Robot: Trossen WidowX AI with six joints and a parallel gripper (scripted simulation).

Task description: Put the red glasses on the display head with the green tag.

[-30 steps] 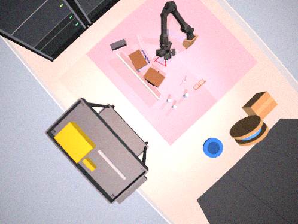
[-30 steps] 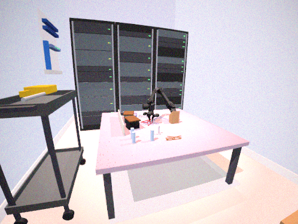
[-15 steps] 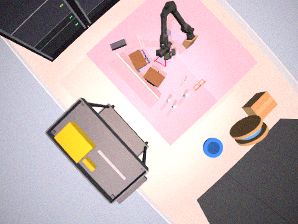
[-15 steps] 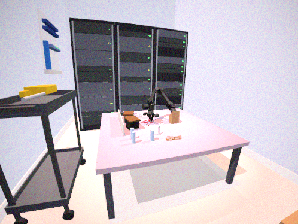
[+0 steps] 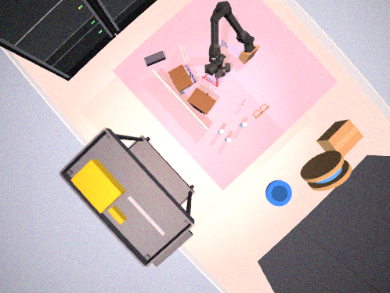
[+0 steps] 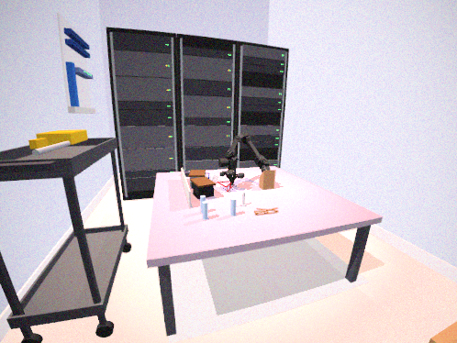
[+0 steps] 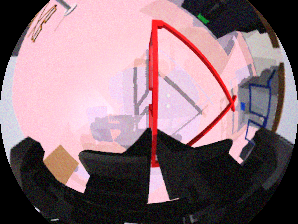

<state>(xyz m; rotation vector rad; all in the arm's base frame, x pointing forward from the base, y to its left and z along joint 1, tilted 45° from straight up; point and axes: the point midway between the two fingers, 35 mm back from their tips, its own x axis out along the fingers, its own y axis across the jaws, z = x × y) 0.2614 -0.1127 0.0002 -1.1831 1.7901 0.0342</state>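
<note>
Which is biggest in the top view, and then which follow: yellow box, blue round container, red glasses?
1. Yellow box
2. Blue round container
3. Red glasses

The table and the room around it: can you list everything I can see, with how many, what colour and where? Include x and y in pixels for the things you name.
table [image 5: 223,172] [image 6: 275,234]: one, pink, mid-room
red glasses [image 5: 211,82] [image 7: 155,65]: one, red, in the jaws
blue glasses [image 7: 259,101]: one, blue, by a head
orange glasses [image 5: 261,110] [image 6: 266,211]: one, orange, on the table
heads [image 5: 202,100] [image 6: 203,182]: two, brown tops, on the table
small posts [image 5: 243,124] [image 6: 233,207]: four, pale, on the table
server racks [image 6: 177,92]: three, black, behind the table
cart [image 5: 146,263] [image 6: 69,171]: one, grey and black, beside the table
yellow boxes [image 5: 98,186] [image 6: 61,137]: two, yellow, on the cart
blue round thing [image 5: 279,193]: one, blue, on the floor
arm [image 5: 214,35] [image 6: 235,149]: one, black, on the table
jaws: one pair, black, shut on the red glasses
</note>
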